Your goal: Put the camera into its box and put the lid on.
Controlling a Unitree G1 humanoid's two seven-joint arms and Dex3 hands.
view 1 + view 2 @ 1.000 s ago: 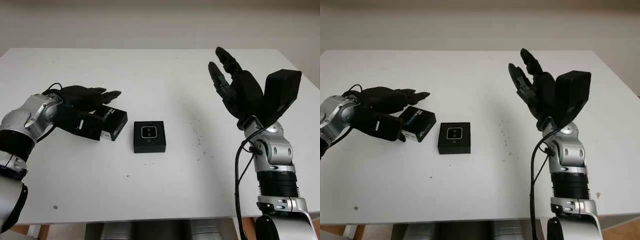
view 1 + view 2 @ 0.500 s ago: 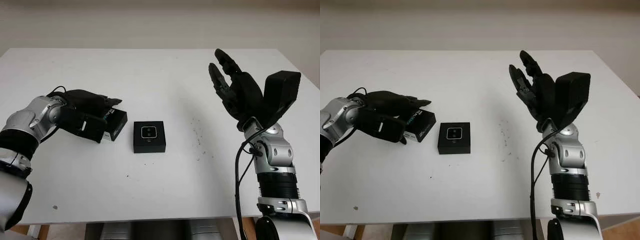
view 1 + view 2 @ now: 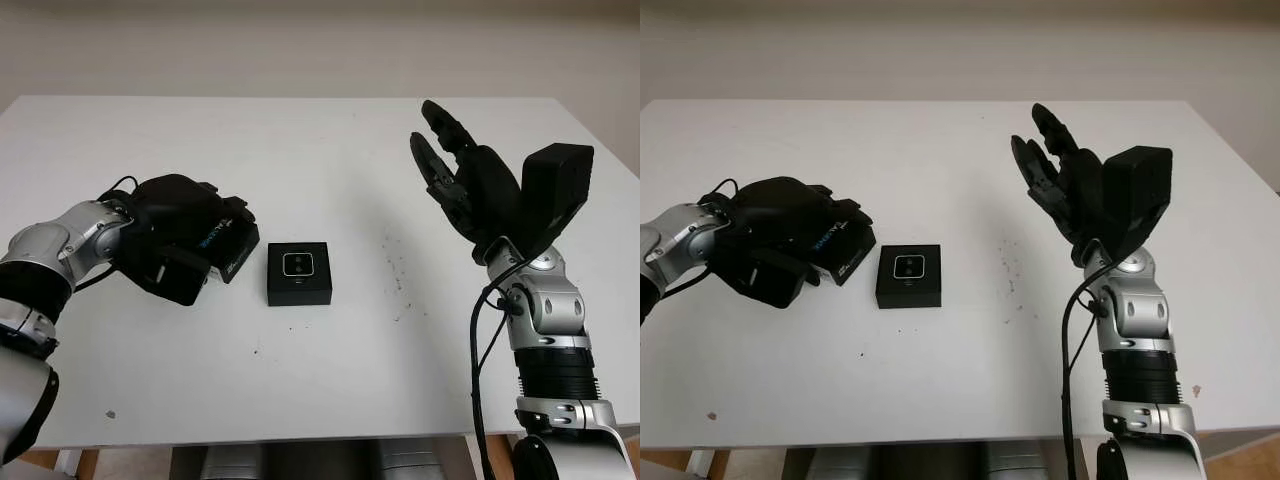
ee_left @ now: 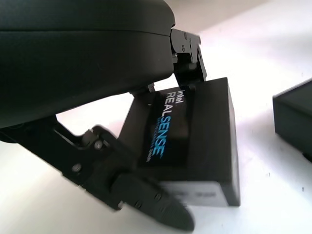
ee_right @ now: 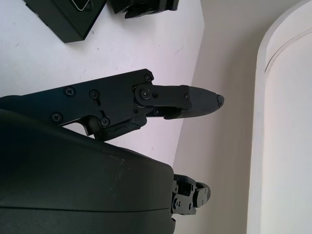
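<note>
Camera (image 3: pixel 299 264) sits in its open box (image 3: pixel 299 288) mid-surface (image 3: pixel 330 150), toward the left. The left hand (image 3: pixel 175 235) covers the lid (image 3: pixel 232 247) just beside it. The right hand (image 3: pixel 470 185) is raised, open.

Left wrist view: fingers (image 4: pixel 146 200) close around the lid (image 4: pixel 195 136).

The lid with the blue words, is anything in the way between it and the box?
No. The lid, under the left hand, lies just beside the box, with bare table between them.
</note>
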